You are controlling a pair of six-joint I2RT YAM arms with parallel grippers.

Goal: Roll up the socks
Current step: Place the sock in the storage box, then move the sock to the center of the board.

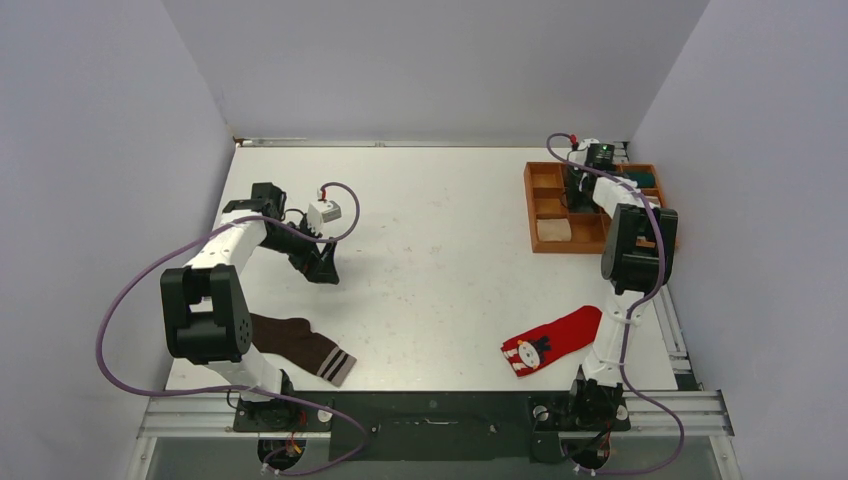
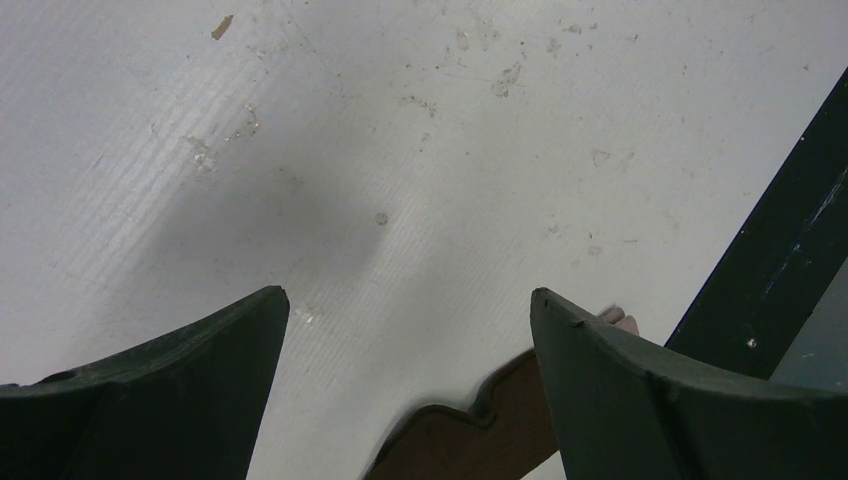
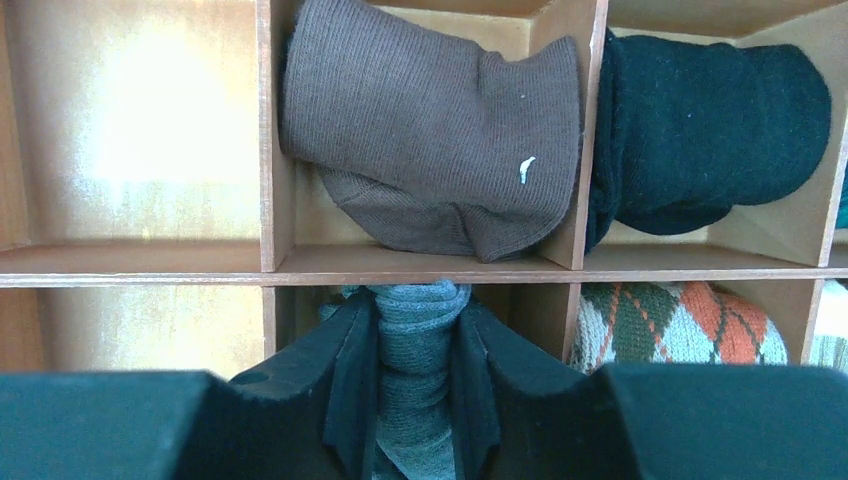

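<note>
Bright, even overhead light. A soft grey shadow falls on the table [image 2: 600,100] just ahead of the left gripper [image 2: 408,294]. Glare bleaches the wooden compartment [image 3: 130,120] up-left of the right gripper [image 3: 415,330], whose near fingers [image 3: 120,430] blur.

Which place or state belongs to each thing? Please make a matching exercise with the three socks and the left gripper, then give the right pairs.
1. plain teal fabric sock
2. dark brown sock with pale-striped cuff
3. red sock with white cartoon figure
4. left gripper

A. on the white table by the right arm's base
B. open over bare table
C. pinched in the right gripper at the wooden compartment tray
D. on the table by the left arm's base

Pairs: 1-C, 2-D, 3-A, 4-B
</note>
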